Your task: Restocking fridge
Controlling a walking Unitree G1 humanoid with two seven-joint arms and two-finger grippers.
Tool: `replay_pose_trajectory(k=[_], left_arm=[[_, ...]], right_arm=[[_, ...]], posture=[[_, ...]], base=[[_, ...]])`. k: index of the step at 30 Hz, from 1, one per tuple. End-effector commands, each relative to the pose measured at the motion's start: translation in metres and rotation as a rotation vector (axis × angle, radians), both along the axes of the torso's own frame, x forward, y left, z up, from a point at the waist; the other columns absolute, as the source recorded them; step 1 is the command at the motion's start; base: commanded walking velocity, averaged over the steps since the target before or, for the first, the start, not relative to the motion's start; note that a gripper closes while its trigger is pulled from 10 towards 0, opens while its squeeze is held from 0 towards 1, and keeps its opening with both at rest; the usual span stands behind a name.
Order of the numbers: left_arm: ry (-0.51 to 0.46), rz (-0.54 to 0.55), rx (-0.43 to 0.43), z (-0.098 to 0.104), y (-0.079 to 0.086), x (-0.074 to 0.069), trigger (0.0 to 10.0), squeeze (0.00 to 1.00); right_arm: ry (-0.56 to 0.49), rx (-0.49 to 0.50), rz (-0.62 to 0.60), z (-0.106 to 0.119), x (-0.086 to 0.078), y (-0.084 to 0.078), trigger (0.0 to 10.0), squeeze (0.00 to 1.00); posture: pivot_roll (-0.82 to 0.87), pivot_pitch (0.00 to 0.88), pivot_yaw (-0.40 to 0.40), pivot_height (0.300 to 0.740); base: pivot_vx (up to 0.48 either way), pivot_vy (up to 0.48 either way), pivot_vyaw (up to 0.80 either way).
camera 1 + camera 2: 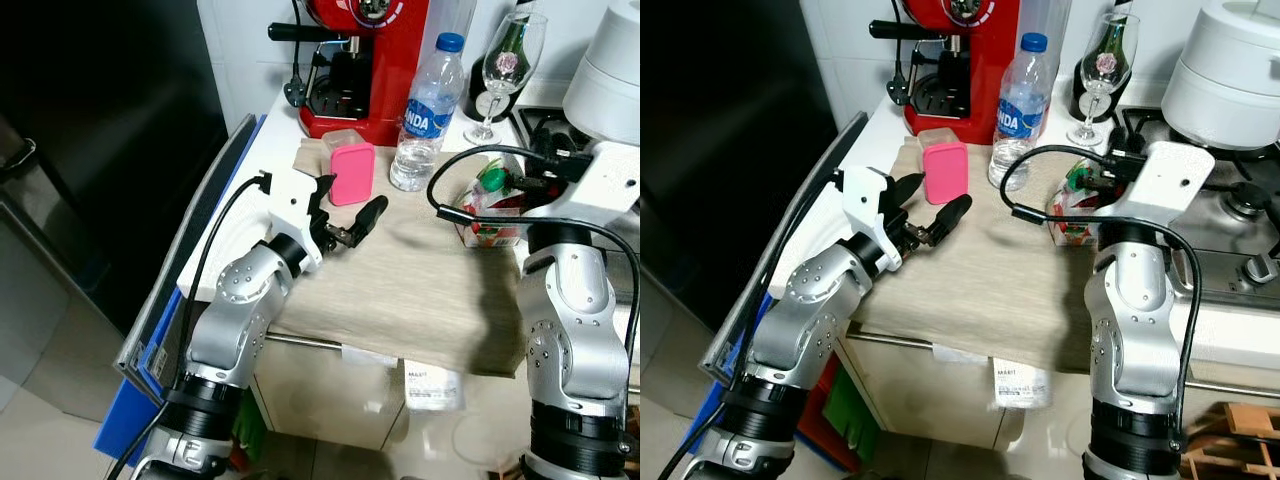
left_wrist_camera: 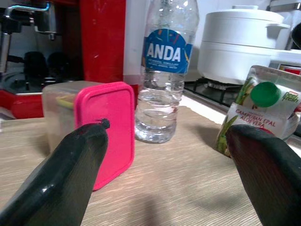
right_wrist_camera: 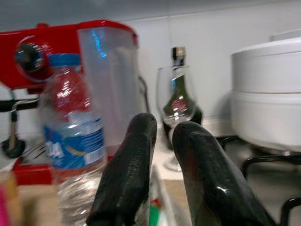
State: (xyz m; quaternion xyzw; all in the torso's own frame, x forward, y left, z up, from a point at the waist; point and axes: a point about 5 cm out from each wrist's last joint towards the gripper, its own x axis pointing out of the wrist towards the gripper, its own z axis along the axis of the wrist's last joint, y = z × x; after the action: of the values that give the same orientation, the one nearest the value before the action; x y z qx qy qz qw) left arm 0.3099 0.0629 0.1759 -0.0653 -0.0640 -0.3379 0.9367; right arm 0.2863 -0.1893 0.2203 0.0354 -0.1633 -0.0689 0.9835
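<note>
A clear tub with a pink lid (image 1: 352, 172) stands on edge on the beige mat (image 1: 420, 290). Beside it is a water bottle (image 1: 428, 115) with a blue cap. My left gripper (image 1: 347, 210) is open just in front of the tub; in the left wrist view its fingers (image 2: 70, 179) frame the tub (image 2: 110, 127), the bottle (image 2: 164, 70) and a green-capped juice carton (image 2: 254, 113). The carton (image 1: 490, 215) lies at the mat's right. My right gripper (image 3: 164, 129) is shut just above it, empty, facing the wine glass and dark bottle (image 3: 75, 141).
A red coffee machine (image 1: 365, 60), a wine glass (image 1: 510, 60), a dark bottle (image 3: 178, 84) and a white cooker (image 1: 610, 70) on a stove line the back of the counter. The black fridge (image 1: 100, 150) stands to the left. Blue flat panels (image 1: 150, 370) lean against the counter's side.
</note>
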Motion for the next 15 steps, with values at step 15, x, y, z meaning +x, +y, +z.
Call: replay_pose_trajectory(k=[15], left_arm=[[-0.242, -0.148, 0.037, 0.01, -0.018, -0.022, 10.0, 0.0]], right_arm=[[0.106, -0.071, 0.155, 0.032, 0.001, -0.026, 10.0, 1.0]], posture=[[-0.16, 0.0, 0.027, 0.74]], base=[[0.0, 0.0, 0.0]])
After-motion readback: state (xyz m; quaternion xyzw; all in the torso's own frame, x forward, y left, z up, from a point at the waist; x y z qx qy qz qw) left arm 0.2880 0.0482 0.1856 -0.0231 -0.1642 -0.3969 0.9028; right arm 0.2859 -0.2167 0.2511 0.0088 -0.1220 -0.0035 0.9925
